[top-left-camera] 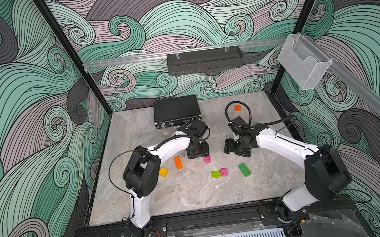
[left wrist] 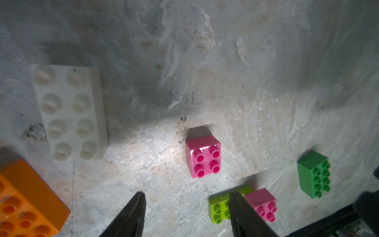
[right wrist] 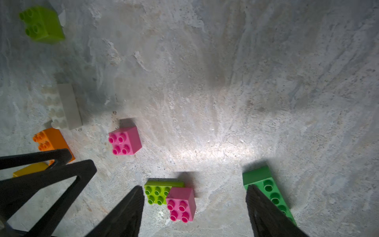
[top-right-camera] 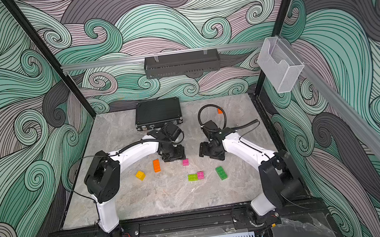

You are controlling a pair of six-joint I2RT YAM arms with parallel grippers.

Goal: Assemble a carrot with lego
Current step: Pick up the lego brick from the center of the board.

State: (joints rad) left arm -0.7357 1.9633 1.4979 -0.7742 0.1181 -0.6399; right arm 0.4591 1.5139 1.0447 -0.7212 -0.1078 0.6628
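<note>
**Left wrist view: every brick loose, both claws empty**

I read this as the opening pick. No carrot stands anywhere, so the build has not begun. My left gripper hangs released above the table with nothing between its jaws. The right gripper is spread wide and is empty too.

The lego lies scattered across the lower middle of both top views:
- a yellow brick and an orange oblong brick at the left
- a lone pink brick in the centre
- below that, a lime oblong brick touching a second pink brick
- a dark green oblong brick at the right

A white oblong brick shows at the left of the left wrist frame. I cannot find it in the top views. A small orange cube sits well apart, towards the upper right.

To do this well, I would start at the tip end with the yellow brick. I would square the jaws to its flat sides, come straight down, and keep the studs up. I would leave the lime and pink pair for later, because a jaw could snag the neighbouring brick. The other claw should brace each join while I press.

Both arms rise from the rail at the bottom of the frame, with elbows high and forearms bending inward. The left wrist points down just above the lone pink brick. The right wrist is level with it, to its right, and angled inward.
</note>
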